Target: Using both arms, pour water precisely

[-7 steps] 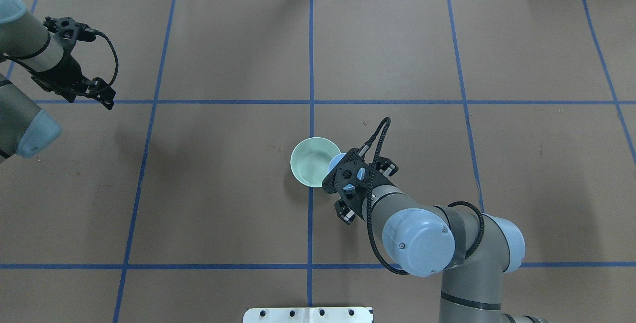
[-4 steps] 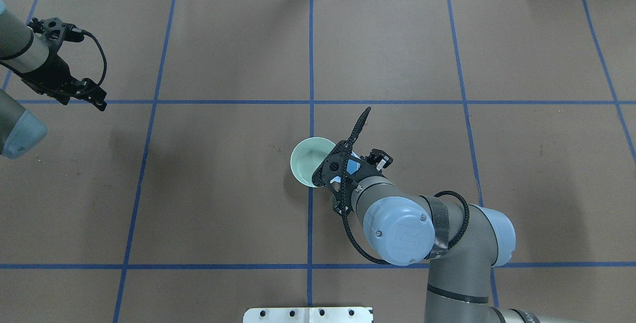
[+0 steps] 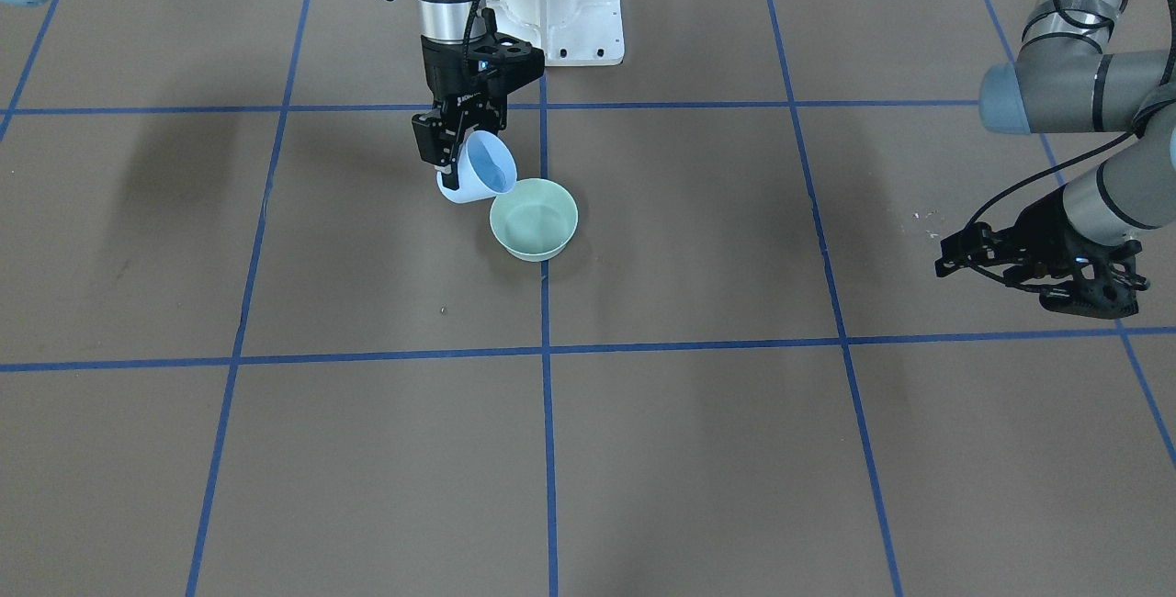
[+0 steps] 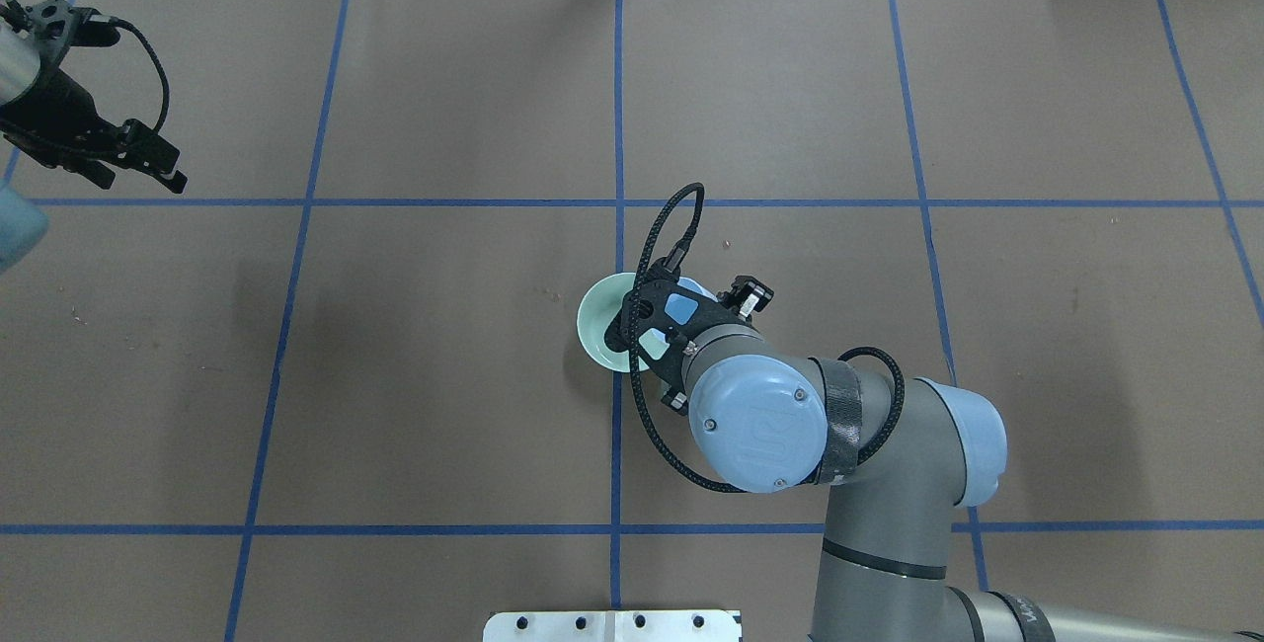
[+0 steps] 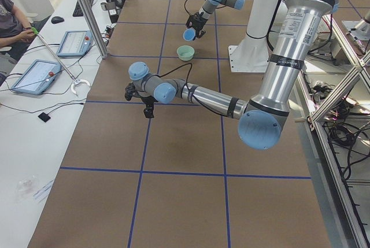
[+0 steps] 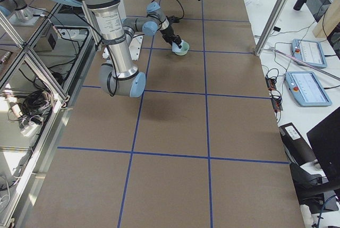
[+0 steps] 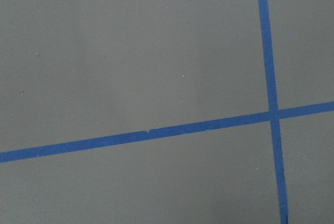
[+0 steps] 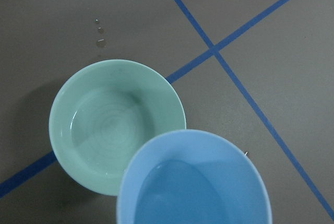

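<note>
The water [image 8: 182, 195] lies inside the light blue cup [image 8: 194, 179] as a darker oval pooled toward the lip. It fills the lower centre of the right wrist view. No stream shows leaving the cup. The cup's lip overlaps the lower right rim of the mint-green bowl [image 8: 117, 125]. That bowl shows faint rings on its floor; whether these are water I cannot tell.

In the front-facing view the cup [image 3: 484, 167] hangs tilted, mouth toward the bowl [image 3: 535, 219], a little left of centre in the upper half of the frame. The right pincer [image 3: 467, 161] is clenched on the cup's wall from above, so the water sits directly below and between its jaws. A few droplets [image 8: 99, 41] lie on the counter [image 8: 271, 31] just beyond the bowl, at the upper left of the wrist view.

The left pincer [image 3: 951, 257] hangs at the right edge of the front-facing frame, well apart from both vessels. Its jaws look parted and carry nothing, and its wrist camera sees only bare counter and blue tape lines [image 7: 269, 78].

I judge the pour to be in hand, with the cup tipped but much of the water not yet out. The next move calls for a slow, small increase in tilt, with the lip kept inside the bowl's rim so nothing more lands on the counter.
</note>
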Tool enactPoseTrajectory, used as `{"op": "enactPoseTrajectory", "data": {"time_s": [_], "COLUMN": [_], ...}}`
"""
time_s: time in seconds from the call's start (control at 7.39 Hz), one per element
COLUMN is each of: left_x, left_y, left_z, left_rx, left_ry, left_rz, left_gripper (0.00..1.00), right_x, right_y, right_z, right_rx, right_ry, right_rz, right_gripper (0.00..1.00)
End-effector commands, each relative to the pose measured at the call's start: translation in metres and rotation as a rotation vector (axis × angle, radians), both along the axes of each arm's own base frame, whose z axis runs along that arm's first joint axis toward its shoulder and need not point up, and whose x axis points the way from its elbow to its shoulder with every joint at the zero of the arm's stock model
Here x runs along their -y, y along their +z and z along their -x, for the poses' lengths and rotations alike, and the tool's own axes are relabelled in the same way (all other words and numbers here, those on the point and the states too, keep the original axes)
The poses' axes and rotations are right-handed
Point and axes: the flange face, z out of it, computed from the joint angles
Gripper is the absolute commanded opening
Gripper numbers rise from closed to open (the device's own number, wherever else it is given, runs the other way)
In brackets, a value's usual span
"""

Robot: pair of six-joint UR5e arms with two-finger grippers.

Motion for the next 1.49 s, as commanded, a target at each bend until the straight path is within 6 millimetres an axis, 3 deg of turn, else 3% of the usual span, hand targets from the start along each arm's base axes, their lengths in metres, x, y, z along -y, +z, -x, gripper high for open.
{"op": "enactPoseTrajectory", "data": {"time_s": [0.0,0.54,0.81,1.35], "left_x": [0.001,0.000,0.000,-0.004], "left_y": [-0.001,0.002,0.002,0.010], "left_z": [0.004,0.004,0.004,0.005], "left_rx": [-0.007,-0.002,-0.002,0.003], "left_ry": [-0.003,-0.004,-0.005,0.005], "left_rz": [0.003,0.003,0.004,0.001], "left_gripper": [0.99,0.99,0.99,0.99], "right_x": [0.003,0.005,0.011,0.018], "right_y": [-0.019,-0.028,-0.044,-0.041], "right_z": [0.005,0.006,0.008,0.019], "right_rx": [-0.080,-0.181,-0.244,-0.304], "right_ry": [-0.028,-0.071,-0.100,-0.133], "right_rz": [-0.005,-0.011,0.005,0.018], "right_gripper": [0.09,0.09,0.08,0.07]}}
